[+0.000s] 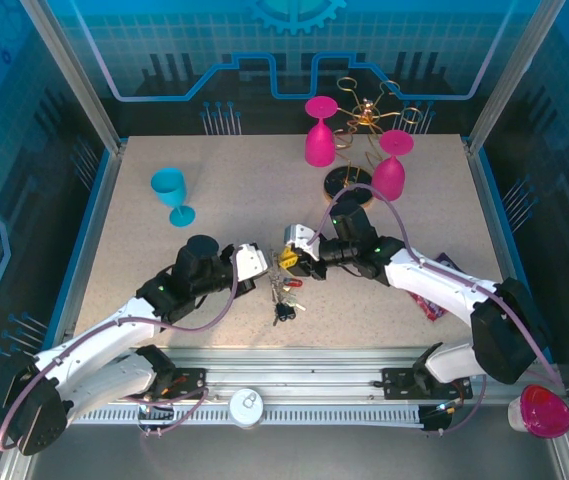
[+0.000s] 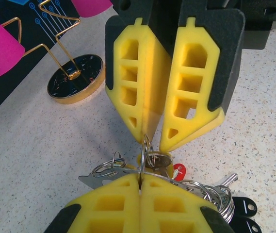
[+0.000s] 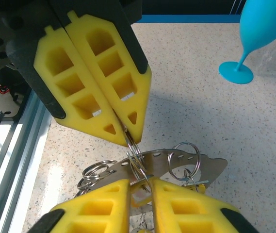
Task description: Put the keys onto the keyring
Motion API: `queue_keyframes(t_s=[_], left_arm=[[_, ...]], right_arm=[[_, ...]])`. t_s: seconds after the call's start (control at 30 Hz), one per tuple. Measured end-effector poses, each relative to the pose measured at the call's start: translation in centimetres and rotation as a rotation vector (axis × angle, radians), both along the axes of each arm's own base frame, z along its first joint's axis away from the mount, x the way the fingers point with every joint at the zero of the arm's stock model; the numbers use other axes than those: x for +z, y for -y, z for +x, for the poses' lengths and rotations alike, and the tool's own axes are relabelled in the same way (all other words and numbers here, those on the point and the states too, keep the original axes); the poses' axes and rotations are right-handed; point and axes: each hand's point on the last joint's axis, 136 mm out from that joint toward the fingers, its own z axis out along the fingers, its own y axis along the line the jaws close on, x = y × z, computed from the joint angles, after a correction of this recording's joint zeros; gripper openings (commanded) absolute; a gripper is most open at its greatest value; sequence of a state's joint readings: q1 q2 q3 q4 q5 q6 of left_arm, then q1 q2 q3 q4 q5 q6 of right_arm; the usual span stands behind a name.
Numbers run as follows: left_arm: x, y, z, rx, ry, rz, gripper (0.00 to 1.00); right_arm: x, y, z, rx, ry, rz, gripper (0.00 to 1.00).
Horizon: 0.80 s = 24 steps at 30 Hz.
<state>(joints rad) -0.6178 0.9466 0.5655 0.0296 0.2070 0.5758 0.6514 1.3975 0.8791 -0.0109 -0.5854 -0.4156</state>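
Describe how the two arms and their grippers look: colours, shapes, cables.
Both the left arm and the right arm have white links with bulky black joint housings, each showing a small green light. A thin mauve cable loops along each arm. The left gripper and right gripper carry wedge-shaped yellow fingers with rectangular cut-outs, tapering to a point and backed in black.

end effector pads [image 2: 128, 73] yellow | keys [image 1: 284, 298] red, black heads, possibly others | rings [image 3: 186, 153] silver | table [image 1: 214, 200] speckled beige | goblets [image 1: 319, 135] pink, blue

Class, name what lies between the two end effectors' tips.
A metal split ring spans left end effector to right end effector, shown in the left wrist view.
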Motion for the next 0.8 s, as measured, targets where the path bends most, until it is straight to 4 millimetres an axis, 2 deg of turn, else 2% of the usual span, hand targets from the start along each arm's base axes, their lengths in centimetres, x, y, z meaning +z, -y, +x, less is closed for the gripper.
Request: queue_keyframes(t_s=[0.27, 0.63, 0.73, 0.8], left_arm=[[0.0, 0.0, 0.0, -0.001, 0.002, -0.001, 0.00], [-0.3, -0.1, -0.1, 0.000, 0.000, 0.002, 0.00], [-0.3, -0.1, -0.1, -0.001, 0.002, 0.001, 0.00], [-0.2, -0.1, -0.1, -0.004, 0.002, -0.001, 0.00]], right_arm=[[0.1, -0.1, 0.1, 0.002, -0.006, 0.004, 0.00], [-1.2, -0.3, 0.7, -0.006, -0.051, -0.028, 0.00], [-1.1, -0.3, 0.7, -0.006, -0.055, -0.024, 0.15], [-0.9, -0.4, 0.8, -0.006, -0.051, -0.016, 0.20]])
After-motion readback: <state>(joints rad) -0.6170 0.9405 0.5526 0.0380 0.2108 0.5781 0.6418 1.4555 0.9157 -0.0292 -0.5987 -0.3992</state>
